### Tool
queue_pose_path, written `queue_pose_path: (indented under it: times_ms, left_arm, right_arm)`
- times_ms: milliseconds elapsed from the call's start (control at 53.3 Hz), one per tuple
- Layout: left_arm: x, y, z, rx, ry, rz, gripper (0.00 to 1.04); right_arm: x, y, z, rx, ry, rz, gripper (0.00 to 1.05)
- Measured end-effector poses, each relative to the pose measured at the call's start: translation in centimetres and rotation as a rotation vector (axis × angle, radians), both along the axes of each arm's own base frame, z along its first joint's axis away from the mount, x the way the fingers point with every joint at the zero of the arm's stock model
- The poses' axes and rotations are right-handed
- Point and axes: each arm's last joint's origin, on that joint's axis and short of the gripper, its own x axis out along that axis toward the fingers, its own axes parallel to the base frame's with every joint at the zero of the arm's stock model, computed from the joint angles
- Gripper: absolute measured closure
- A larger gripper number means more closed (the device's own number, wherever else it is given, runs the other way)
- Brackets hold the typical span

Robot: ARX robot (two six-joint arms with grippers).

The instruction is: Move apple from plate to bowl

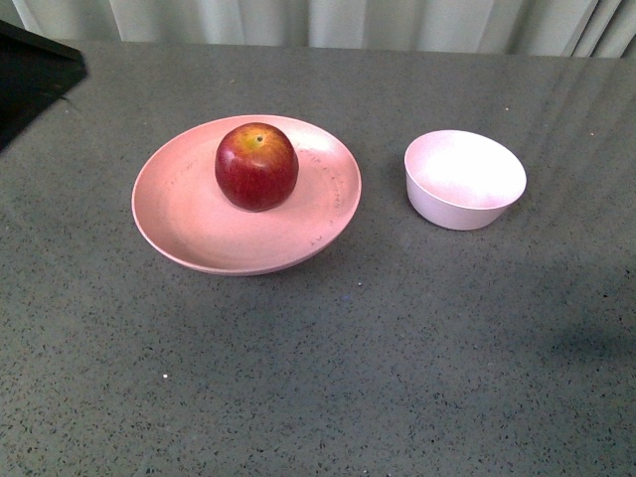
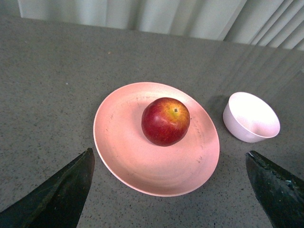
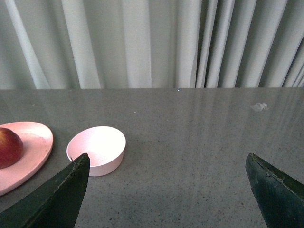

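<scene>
Two dark fingertips edge each wrist view, so the left gripper [image 2: 169,153] and the right gripper [image 3: 166,156] both stand wide apart, holding nothing. The front view shows only part of the left arm. The apple [image 1: 256,166] sits on the plate [image 1: 189,229], toward its far side. The bowl [image 1: 464,179] stands apart to the plate's right on the worktop [image 1: 397,348]. The right wrist view cuts off most of the apple and plate, and one finger overlaps the bowl's rim.
</scene>
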Motion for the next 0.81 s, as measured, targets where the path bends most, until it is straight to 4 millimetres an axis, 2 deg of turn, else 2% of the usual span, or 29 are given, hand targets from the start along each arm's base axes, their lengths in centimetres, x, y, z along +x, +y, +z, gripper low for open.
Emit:
queue_pose_path:
  times_ms: [394, 638, 807]
  left_arm:
    - [6.8, -5.4, -3.6, 0.06, 0.108, -0.083, 0.09]
    - [9.0, -6.4, -5.3, 0.101, 0.135, -0.085, 0.09]
    - [10.5, -7.0, -5.8, 0.118, 0.141, -0.09, 0.09]
  right_arm:
    - [0.0, 0.0, 0.0, 0.0, 0.0, 0.0, 0.09]
    - [0.0, 0.0, 0.0, 0.0, 0.0, 0.0, 0.09]
    - [0.0, 0.0, 0.0, 0.0, 0.0, 0.0, 0.09]
